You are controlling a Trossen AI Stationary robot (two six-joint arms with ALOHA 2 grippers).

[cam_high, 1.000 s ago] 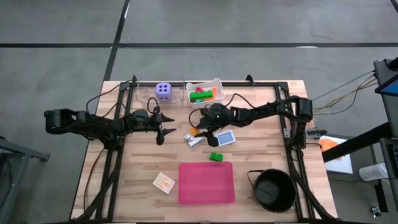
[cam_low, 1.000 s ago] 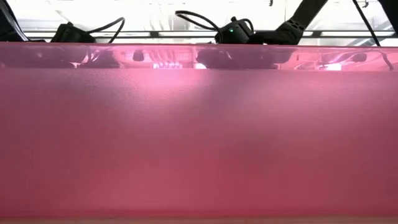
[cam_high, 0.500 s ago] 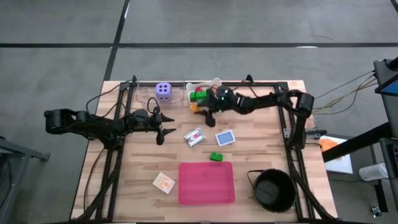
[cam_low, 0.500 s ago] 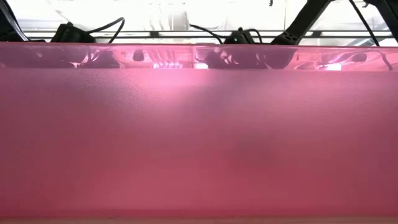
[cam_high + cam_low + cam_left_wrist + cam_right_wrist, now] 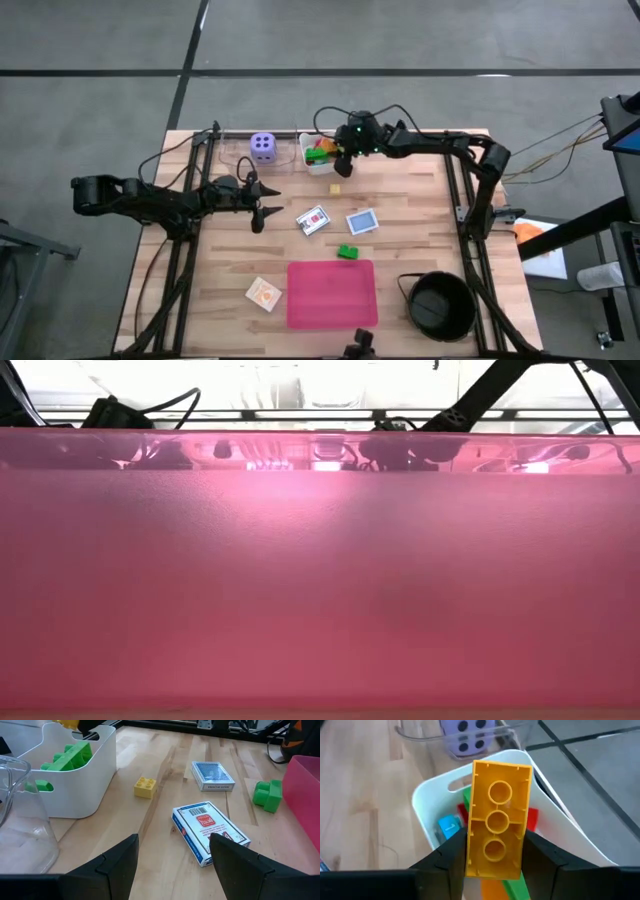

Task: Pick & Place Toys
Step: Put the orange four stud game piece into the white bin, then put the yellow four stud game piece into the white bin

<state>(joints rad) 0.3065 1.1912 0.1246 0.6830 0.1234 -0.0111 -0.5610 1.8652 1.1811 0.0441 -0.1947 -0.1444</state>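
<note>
Wooden counter [image 5: 420,260]. Right pincer [image 5: 495,865] clamped on orange-yellow block [image 5: 497,827], hovering over white tub [image 5: 427,795]. Block looks light, stiff, slick; long flat sides best hold. Left pincer [image 5: 172,852] apart, idle above white card box [image 5: 210,831].

Almost nothing could be read. In the left wrist view the white card box [image 5: 210,832], lying on the worktop, carried a barcode with a red panel beneath it, the print too small to make out. The blue card box [image 5: 213,775] at its 12 o'clock bore a line of small print along its near edge, also unreadable. The purple die [image 5: 468,736] showed only dark dots.
</note>
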